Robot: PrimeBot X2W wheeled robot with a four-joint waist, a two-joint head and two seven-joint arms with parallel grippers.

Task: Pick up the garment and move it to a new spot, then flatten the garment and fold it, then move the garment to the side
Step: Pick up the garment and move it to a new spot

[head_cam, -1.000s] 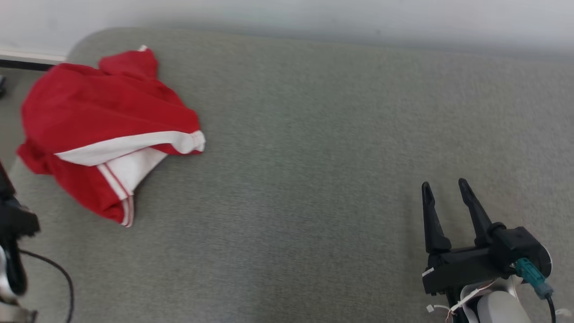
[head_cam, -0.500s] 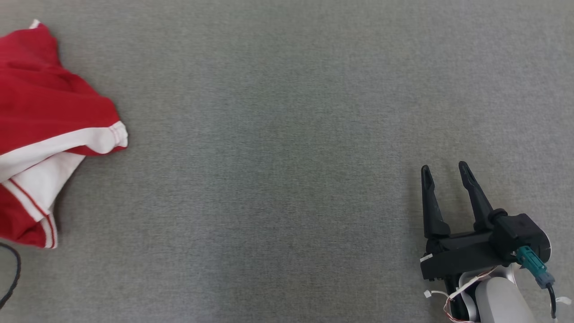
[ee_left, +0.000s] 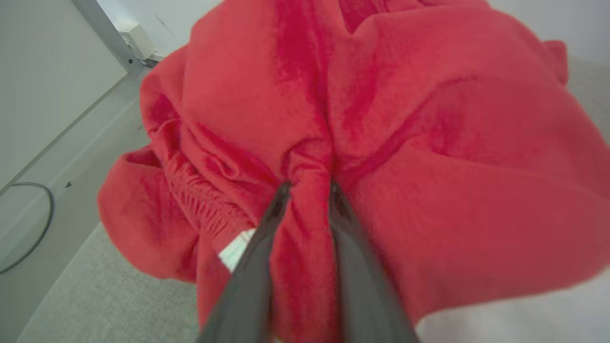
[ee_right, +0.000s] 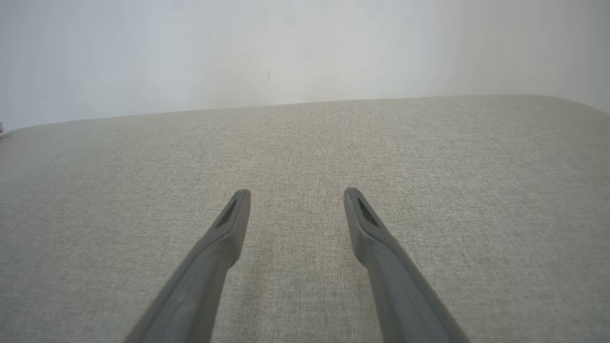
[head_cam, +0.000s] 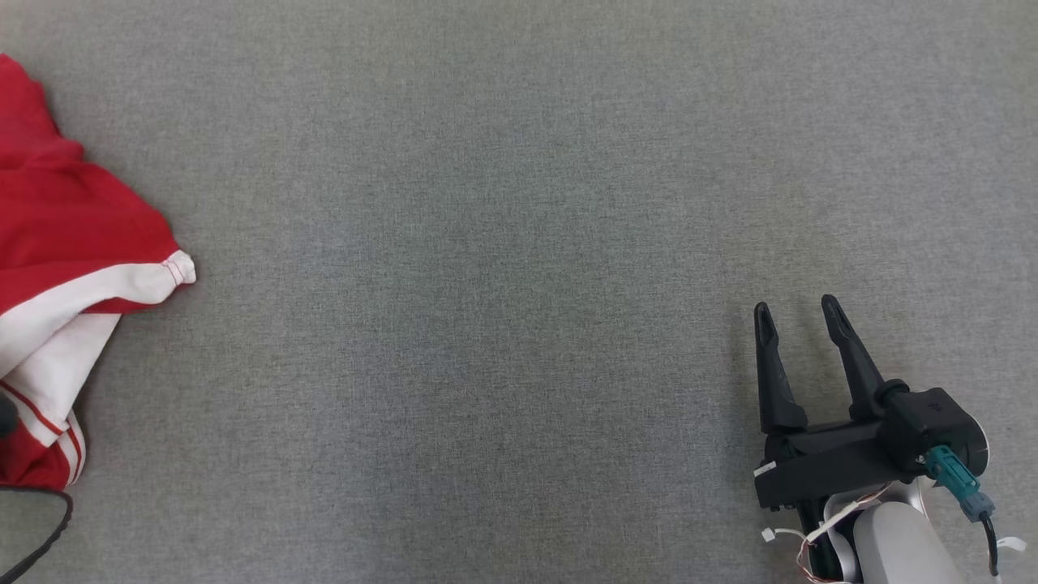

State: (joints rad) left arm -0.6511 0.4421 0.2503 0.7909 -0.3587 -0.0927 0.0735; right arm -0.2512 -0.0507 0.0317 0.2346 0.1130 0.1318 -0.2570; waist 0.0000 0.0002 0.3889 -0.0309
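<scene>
The garment (head_cam: 73,235) is red with white bands and lies crumpled at the far left of the grey cushioned surface (head_cam: 503,268) in the head view. In the left wrist view the garment (ee_left: 429,143) bulges up close, and my left gripper (ee_left: 310,186) is shut on a raised fold of its red cloth, one dark finger on each side of the fold. My right gripper (head_cam: 795,307) rests at the lower right, far from the garment. Its fingers stand open over bare fabric, as the right wrist view of the gripper (ee_right: 297,192) also shows.
A black cable (head_cam: 40,527) loops at the lower left corner of the head view. Beside the cushion's left edge the left wrist view shows floor with a cable (ee_left: 33,228), a grey rail (ee_left: 107,38) and a pale wall. A wall (ee_right: 305,52) stands behind the surface.
The head camera has swung, so the garment now sits at the view's left edge and the far wall has dropped out of sight. My right gripper has stayed open and moved a little lower.
</scene>
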